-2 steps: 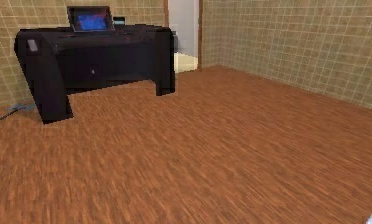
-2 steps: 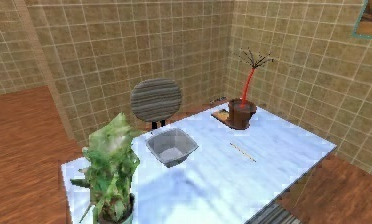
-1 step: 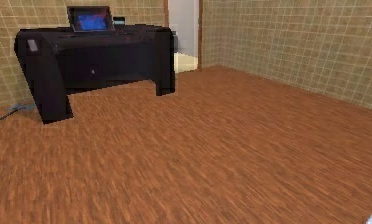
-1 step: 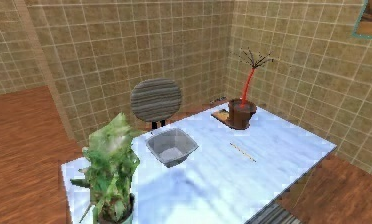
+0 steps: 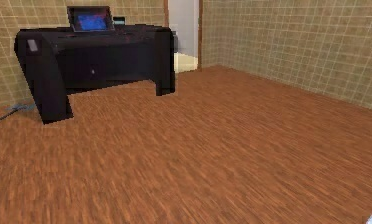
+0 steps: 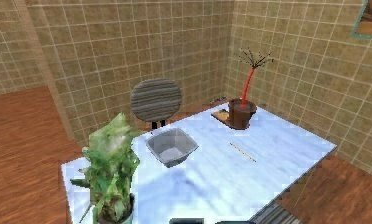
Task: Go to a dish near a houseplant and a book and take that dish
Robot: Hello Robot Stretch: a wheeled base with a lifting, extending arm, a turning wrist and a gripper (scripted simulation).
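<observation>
A grey square dish (image 6: pixel 172 147) sits on the pale blue-white table (image 6: pixel 284 150) near its middle. A leafy green houseplant (image 6: pixel 111 165) in a dark pot stands at the table's left corner, close to the dish. At the table's far side stands a second plant (image 6: pixel 246 88) with a red stem and bare twigs in a brown pot. A flat reddish thing, perhaps a book (image 6: pixel 223 116), lies beside that pot.
A striped grey chair (image 6: pixel 156 100) stands behind the table, another striped shape (image 6: pixel 279 213) at its near edge. A thin pencil-like stick (image 6: pixel 241 151) lies on the table, a small dark shape (image 6: pixel 186 220) at the bottom edge. Ahead: black desk (image 5: pixel 94 60) with screen (image 5: pixel 91 19), doorway (image 5: pixel 183 35), open wood floor (image 5: pixel 214 150).
</observation>
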